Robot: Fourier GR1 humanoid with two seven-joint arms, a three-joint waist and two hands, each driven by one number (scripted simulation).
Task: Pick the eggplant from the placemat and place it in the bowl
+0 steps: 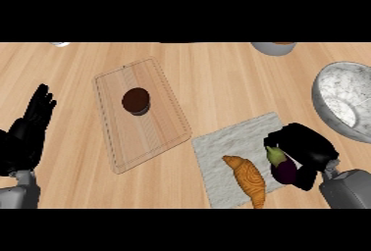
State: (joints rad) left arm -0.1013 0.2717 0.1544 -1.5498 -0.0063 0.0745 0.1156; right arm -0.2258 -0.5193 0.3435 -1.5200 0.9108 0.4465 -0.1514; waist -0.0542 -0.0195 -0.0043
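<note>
So the right hand [304,147] is curled around the eggplant [284,166], fingers wrapped over its top, green stem end poking out toward the placemat's middle. The eggplant sits at the right edge of the placemat [225,147], and I can't tell if it's lifted off it or not. Just left of the eggplant on the same placemat lies a croissant [248,180], not touching it as far as I can see. The bowl [340,98], grey and marbled, is up and to the right of the placemat on the desk [217,63]. Left of the placemat there's a wooden cutting board [138,132] with a dark round thing [136,100] on it. The left hand [33,122] rests way left of the board, fingers straight and spread.
</note>
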